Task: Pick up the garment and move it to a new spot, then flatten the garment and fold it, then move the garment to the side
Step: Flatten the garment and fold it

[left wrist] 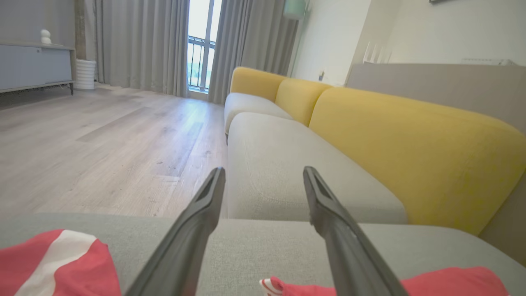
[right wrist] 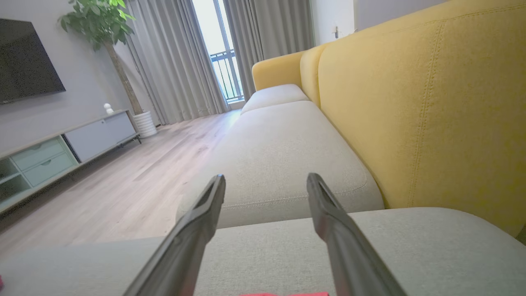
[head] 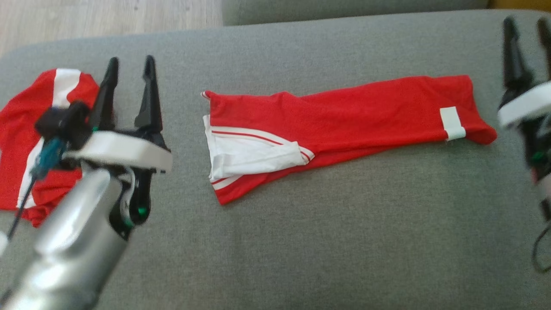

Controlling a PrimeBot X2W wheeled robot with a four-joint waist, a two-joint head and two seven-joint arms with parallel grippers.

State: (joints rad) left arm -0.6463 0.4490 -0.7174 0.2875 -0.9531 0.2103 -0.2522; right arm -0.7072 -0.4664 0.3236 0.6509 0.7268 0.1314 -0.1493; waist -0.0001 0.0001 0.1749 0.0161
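Observation:
A red garment (head: 344, 116) with white trim lies folded into a long strip across the middle of the grey cushion (head: 301, 241). Its far edge shows low in the left wrist view (left wrist: 448, 281) and as a sliver in the right wrist view (right wrist: 283, 294). My left gripper (head: 131, 69) hovers open to the left of the strip, nothing between its fingers (left wrist: 205, 205). My right gripper (head: 527, 28) stands open at the far right, just past the strip's right end, fingers (right wrist: 209, 205) apart and empty.
A second red and white garment (head: 26, 137) lies crumpled at the cushion's left edge, partly behind my left arm. Beyond the cushion are a grey seat (left wrist: 279, 164) with yellow backrests (right wrist: 411, 102), wooden floor (left wrist: 102, 144) and a low cabinet (right wrist: 61, 152).

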